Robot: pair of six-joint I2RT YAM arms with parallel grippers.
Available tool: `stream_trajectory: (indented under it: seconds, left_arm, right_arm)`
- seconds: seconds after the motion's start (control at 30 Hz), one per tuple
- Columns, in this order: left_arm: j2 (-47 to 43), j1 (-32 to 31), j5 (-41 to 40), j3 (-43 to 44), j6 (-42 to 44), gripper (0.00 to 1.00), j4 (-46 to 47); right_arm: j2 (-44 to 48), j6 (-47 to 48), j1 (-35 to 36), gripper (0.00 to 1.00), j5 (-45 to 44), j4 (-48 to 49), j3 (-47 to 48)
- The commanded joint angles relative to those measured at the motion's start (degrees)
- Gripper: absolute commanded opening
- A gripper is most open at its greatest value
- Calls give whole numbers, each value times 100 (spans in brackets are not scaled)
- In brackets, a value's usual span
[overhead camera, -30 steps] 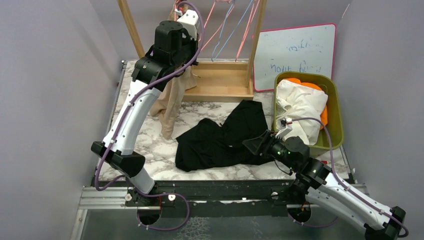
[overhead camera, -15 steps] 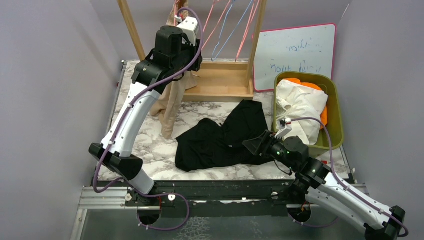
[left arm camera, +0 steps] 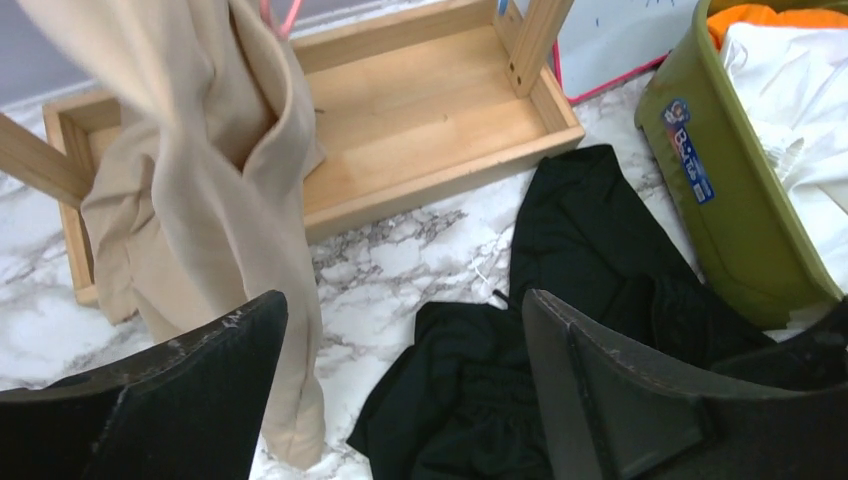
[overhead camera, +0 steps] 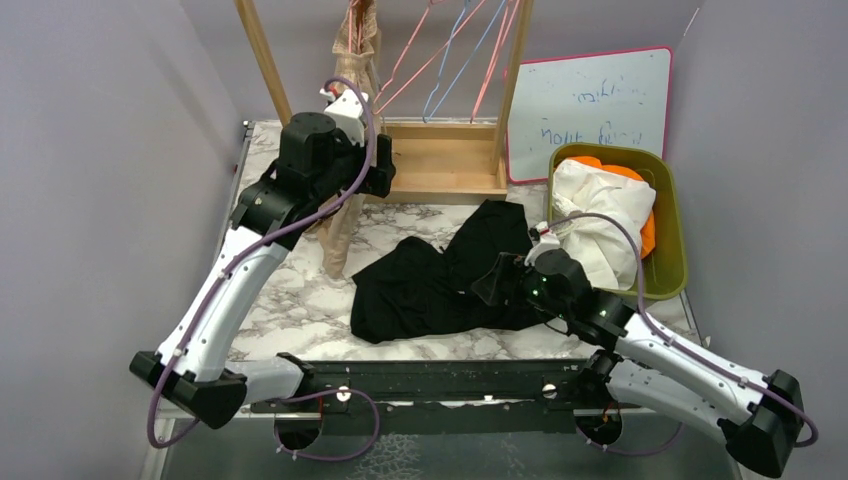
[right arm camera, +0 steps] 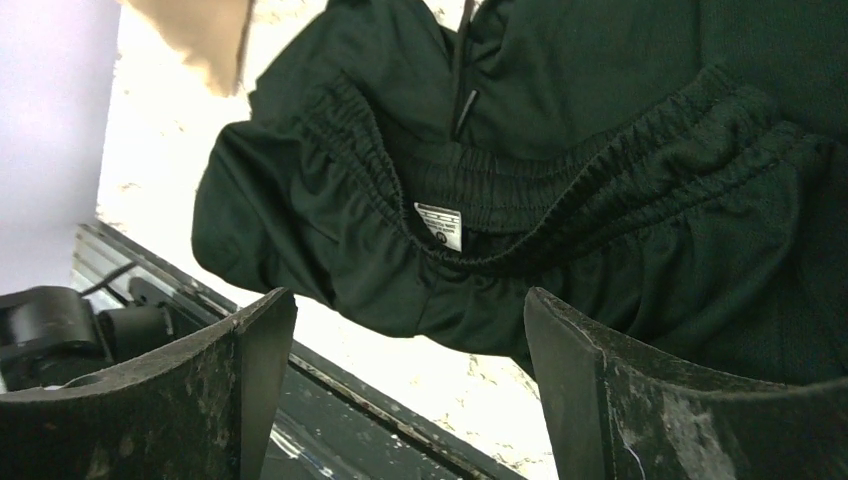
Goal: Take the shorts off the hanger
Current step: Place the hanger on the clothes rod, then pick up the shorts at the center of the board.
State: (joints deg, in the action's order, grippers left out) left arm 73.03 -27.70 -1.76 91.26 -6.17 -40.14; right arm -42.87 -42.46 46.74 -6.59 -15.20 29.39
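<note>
The left gripper (left arm camera: 400, 310), jaws wide apart, is hovering beside the soft tan-beige fabric shorts (left arm camera: 200, 200) dangling off the pink wire hanger (left arm camera: 283, 12) at eleven o'clock, backing away after letting go of them, while the right gripper (right arm camera: 410, 300), equally spread, is hanging over the crumpled black fabric shorts (right arm camera: 560, 200) at six o'clock.

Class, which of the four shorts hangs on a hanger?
The tan shorts; the black shorts lie on the table, the white shorts and orange shorts in the green bin.
</note>
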Motion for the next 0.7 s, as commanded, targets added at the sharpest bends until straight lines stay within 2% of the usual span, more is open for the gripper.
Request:
stream_trajectory:
  seconds: [0.0,0.1,0.2,0.3,0.4,0.57,0.67]
  left_arm:
    - [-688,33,27,-656,-200,93,554]
    - [-1083,37,-143,-996,-294,99,650]
    - [-1350,37,-193,-1190,-335,99,677]
    - [-1612,37,-69,-1452,-463,99,633]
    - [-2103,37,-62,-2201,-672,99,754]
    - [-2953,35,-28,-3599,-1017,99,1119]
    - [-3329,36,-45,-4330,-1248,99,1380]
  right_arm:
    - [-602,270,-7,86,337,-216,411]
    - [-971,189,-7,87,419,-141,479]
    - [-1256,-28,-7,89,366,-77,546]
    - [-1740,-546,-8,91,59,-518,858]
    - [-2295,-749,1,91,-25,-788,1191]
    - [-2977,-1561,6,92,-311,-831,1374]
    - [-3448,-2005,47,92,-688,-1187,1818]
